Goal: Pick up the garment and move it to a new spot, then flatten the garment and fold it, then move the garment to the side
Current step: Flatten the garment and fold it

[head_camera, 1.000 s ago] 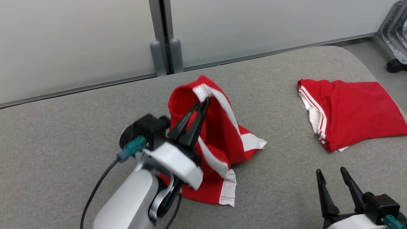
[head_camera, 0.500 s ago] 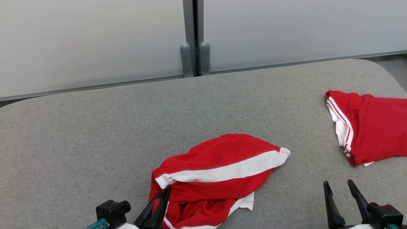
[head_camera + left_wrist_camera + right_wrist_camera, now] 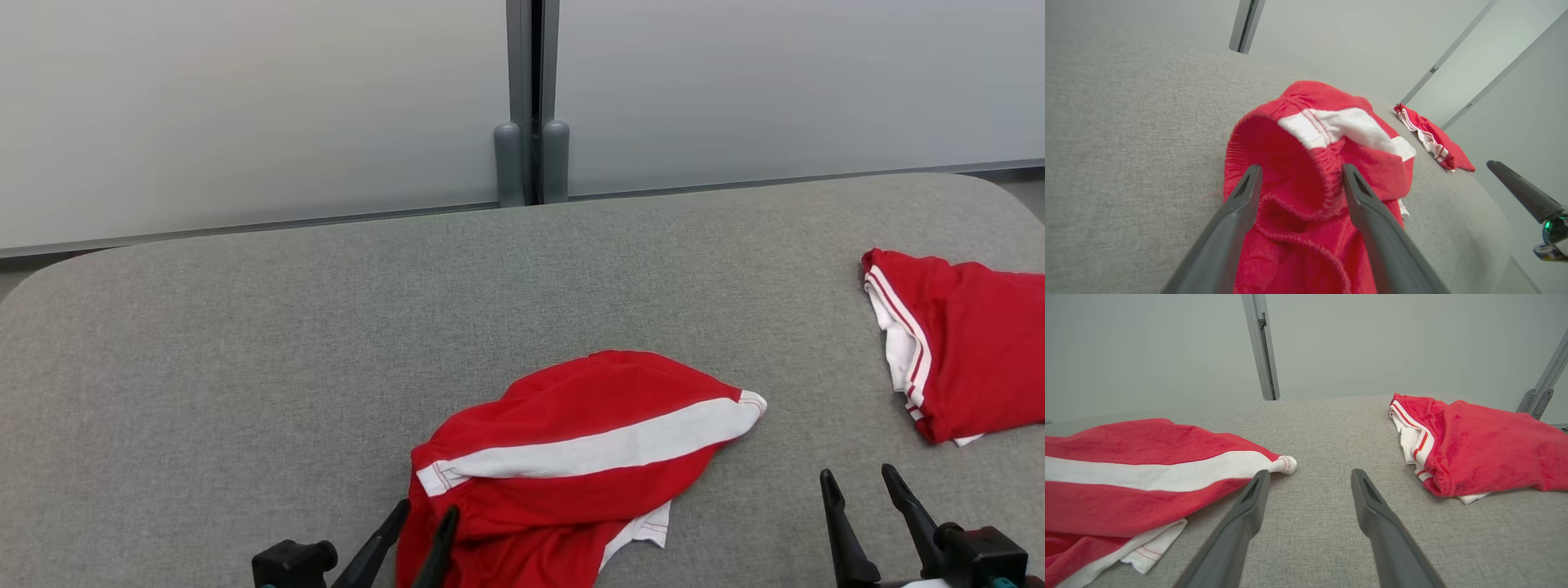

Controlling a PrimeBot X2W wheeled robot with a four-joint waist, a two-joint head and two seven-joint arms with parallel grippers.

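left gripper (image 3: pixel 424 523): jaws spread wide, nothing clamped. Sits at the bottom edge of head view, fingertips at the near left end of the garment (image 3: pixel 588 425)

left wrist view: the gripper's two fingers (image 3: pixel 1233 220) straddle the gathered waistband (image 3: pixel 1290 204), red cloth bulging up between them. Whether either tip touches the fabric, can't tell

right gripper (image 3: pixel 857 490): also wide open, empty, low at the right of head view, fingers pointing up the frame. In its own wrist view it (image 3: pixel 1309 475) hangs over bare cloth-covered surface, left finger tip just beside the garment's white-tipped corner (image 3: pixel 1286 463), apart from it

garment: red shorts-like piece with a broad white stripe (image 3: pixel 620 445), lying crumpled on the grey padded table (image 3: pixel 245 343), near the front edge, roughly centre. Stripe runs from the waistband end up to the right. A white hem (image 3: pixel 645 531) pokes out underneath on the near side. Not flat, not folded

second red garment (image 3: pixel 971 351): far right of the table, bunched, white and red trim along its left edge, well apart from the first, partly cut off by the frame

behind the table: pale wall panels (image 3: pixel 245 106) with a grey post (image 3: pixel 531 98) at the joint
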